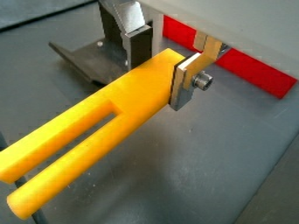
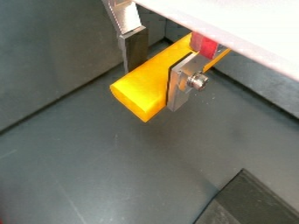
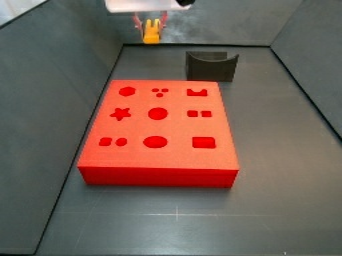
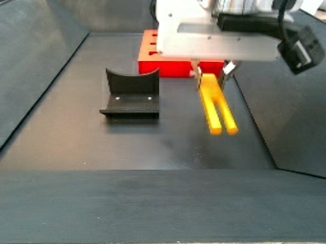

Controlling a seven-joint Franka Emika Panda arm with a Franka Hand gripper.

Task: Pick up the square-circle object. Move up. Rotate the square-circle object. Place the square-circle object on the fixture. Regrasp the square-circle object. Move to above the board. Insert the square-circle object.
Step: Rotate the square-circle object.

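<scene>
Both wrist views looked closely along the gripper (image 1: 163, 63) (image 2: 158, 63). A side view faced across the board (image 3: 158, 130) toward the fixture (image 3: 211, 66); another side view faced the fixture (image 4: 130, 92) from beyond it, sharing both.

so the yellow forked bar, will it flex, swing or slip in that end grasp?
The square-circle object looks like stiff, solid plastic, so it probably won't flex. The gripper clamps one end only, with the two long prongs cantilevered, so it may pivot when jolted. Its faces look smooth, so some slip against the pads is possible.

Gripper (image 1: 159, 63), jaws clamped, raised
</scene>
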